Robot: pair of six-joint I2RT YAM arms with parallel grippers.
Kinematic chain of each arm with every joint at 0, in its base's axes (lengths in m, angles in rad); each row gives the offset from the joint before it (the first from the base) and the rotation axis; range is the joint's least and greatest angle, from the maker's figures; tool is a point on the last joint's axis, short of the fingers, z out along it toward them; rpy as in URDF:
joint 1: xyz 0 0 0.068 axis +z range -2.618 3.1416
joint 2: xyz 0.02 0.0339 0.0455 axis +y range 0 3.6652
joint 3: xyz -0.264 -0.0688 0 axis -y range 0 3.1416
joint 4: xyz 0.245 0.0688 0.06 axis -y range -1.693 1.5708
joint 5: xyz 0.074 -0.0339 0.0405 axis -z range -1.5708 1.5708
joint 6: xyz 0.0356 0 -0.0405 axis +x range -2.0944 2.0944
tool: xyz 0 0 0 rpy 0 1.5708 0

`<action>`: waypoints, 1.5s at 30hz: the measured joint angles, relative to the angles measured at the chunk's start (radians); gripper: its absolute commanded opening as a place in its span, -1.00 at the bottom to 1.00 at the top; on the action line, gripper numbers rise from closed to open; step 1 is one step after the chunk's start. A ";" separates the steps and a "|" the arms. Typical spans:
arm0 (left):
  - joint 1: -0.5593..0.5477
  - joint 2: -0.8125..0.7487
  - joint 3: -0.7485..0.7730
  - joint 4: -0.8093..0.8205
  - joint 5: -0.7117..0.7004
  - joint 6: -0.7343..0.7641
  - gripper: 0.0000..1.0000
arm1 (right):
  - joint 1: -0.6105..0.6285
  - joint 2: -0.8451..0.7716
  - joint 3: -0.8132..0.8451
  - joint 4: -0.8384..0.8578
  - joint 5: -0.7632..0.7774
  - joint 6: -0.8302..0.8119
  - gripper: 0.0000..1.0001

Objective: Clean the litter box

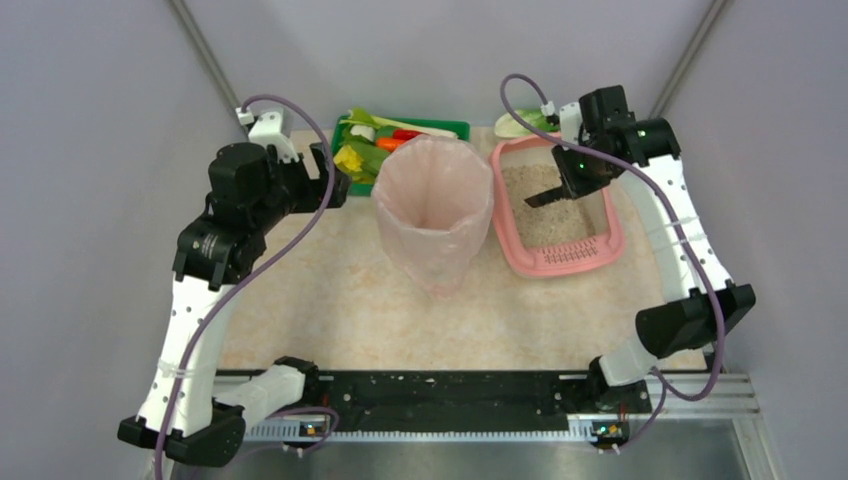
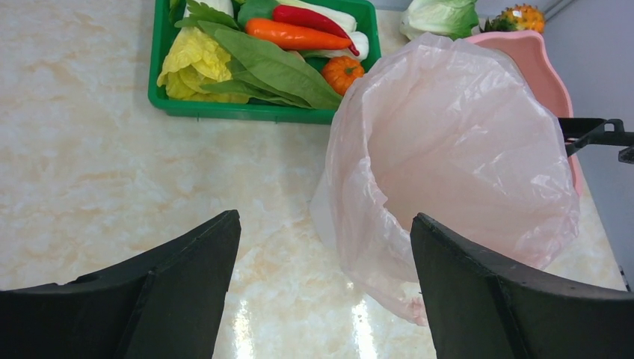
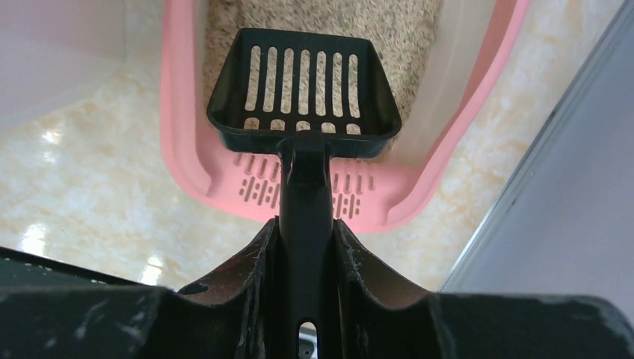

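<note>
Litter box (image 1: 565, 262): pink tray on the far right part of the surface (image 1: 330, 290), long axis running near to far, grate end nearest. Right tool (image 3: 305, 239): clenched on the handle of a black slotted scoop (image 3: 303, 82) hanging over the litter (image 1: 550, 205), box directly ahead and below; much the nearer tool. Left tool (image 2: 325, 224): released, grasping nothing, facing the bag-lined bin (image 1: 432, 210) just left of the box.
</note>
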 measured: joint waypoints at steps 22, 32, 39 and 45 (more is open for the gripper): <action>-0.014 0.010 -0.039 0.000 -0.001 0.010 0.78 | -0.013 0.135 -0.242 0.018 0.121 -0.001 -1.00; -0.014 0.010 -0.046 0.000 -0.004 0.010 0.78 | -0.015 0.133 -0.374 0.168 0.130 0.000 -1.00; -0.014 0.010 -0.049 0.000 -0.015 0.011 0.78 | -0.015 0.139 -0.537 0.384 0.143 -0.002 -1.00; -0.014 0.010 -0.049 0.000 -0.040 0.011 0.78 | -0.016 0.158 -0.609 0.534 0.145 0.000 -1.00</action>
